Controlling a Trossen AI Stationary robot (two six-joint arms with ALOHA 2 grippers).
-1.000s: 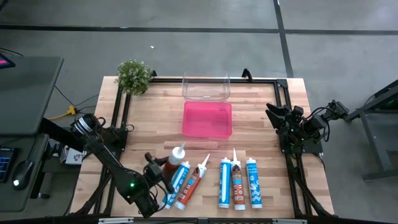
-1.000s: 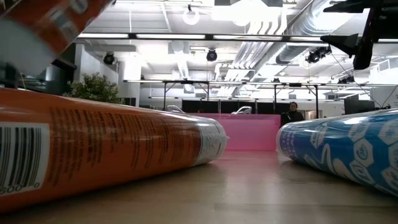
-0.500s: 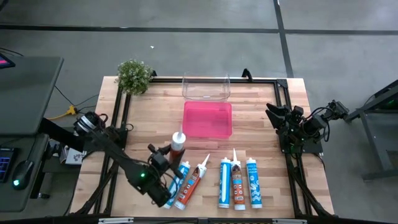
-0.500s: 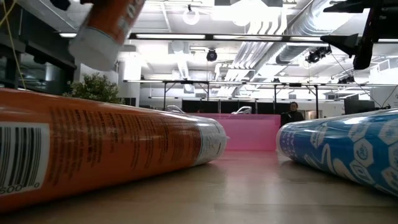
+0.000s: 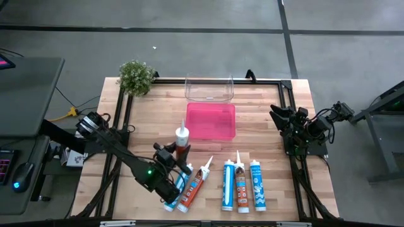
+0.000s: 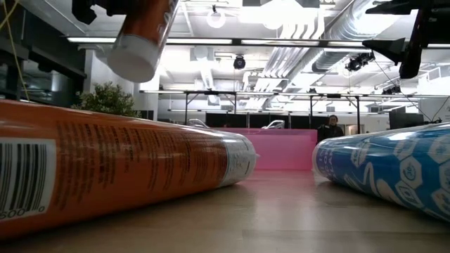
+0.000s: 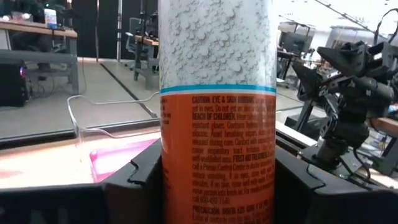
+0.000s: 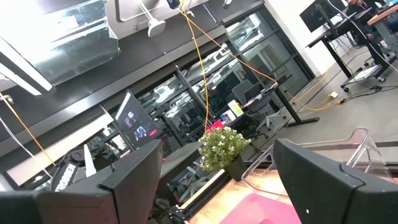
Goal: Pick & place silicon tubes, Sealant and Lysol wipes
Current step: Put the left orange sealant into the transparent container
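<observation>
Bench [image 5: 265, 107] of pale wood seen from above. Left gripper [image 5: 174, 156] holds an orange tube [image 5: 182, 142] off the bench, fingers [image 7: 140, 180] pinching its body, nozzle pointing up. Five more tubes [image 5: 242, 186] lie along the near edge. Right gripper [image 5: 278, 115] waits at the right side, fingers [image 8: 134, 171] spread

A small potted plant [image 5: 136, 77] stands at the far left corner of the wooden table [image 5: 265, 135]. A black metal frame [image 5: 124, 113] runs along the table's edges. A grey desk [image 5: 25, 94] with a computer mouse [image 5: 19, 177] sits left of the table. A person [image 6: 330, 129] shows far off in the room.
</observation>
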